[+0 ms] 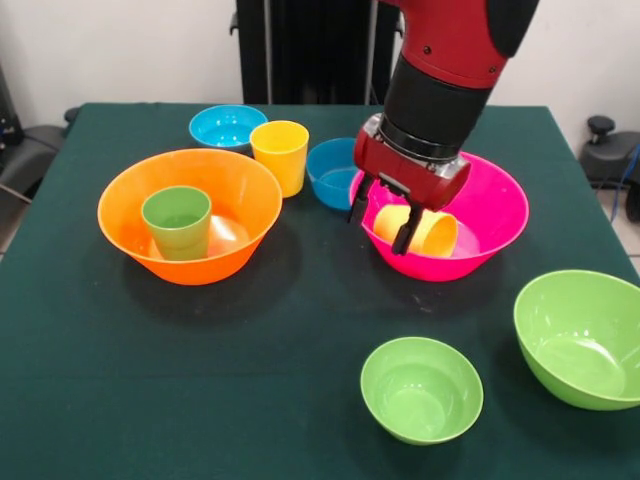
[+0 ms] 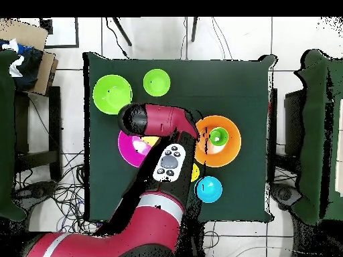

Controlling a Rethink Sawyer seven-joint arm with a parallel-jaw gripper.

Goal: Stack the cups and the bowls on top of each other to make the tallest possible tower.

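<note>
My gripper [image 1: 383, 218] hangs open above the near left rim of the large hot pink bowl [image 1: 492, 203]. Its fingers [image 1: 405, 232] are close to, but not around, the orange-yellow cup [image 1: 432, 232], which lies on its side in that bowl. The green cup [image 1: 177, 222] stands upright in the large orange bowl [image 1: 243, 190]. The yellow cup [image 1: 280, 155] stands on the table between the light blue bowl [image 1: 227, 126] and the darker blue bowl [image 1: 333, 175]. The small lime green bowl [image 1: 421, 389] and the large lime green bowl [image 1: 580, 338] sit near the front. The red-pink bowl is in view.
In the overhead view my arm [image 2: 157, 127] covers most of the pink bowl [image 2: 130, 150] and the darker blue bowl. The dark green table [image 1: 300, 320] has open cloth between the orange bowl and the small green bowl.
</note>
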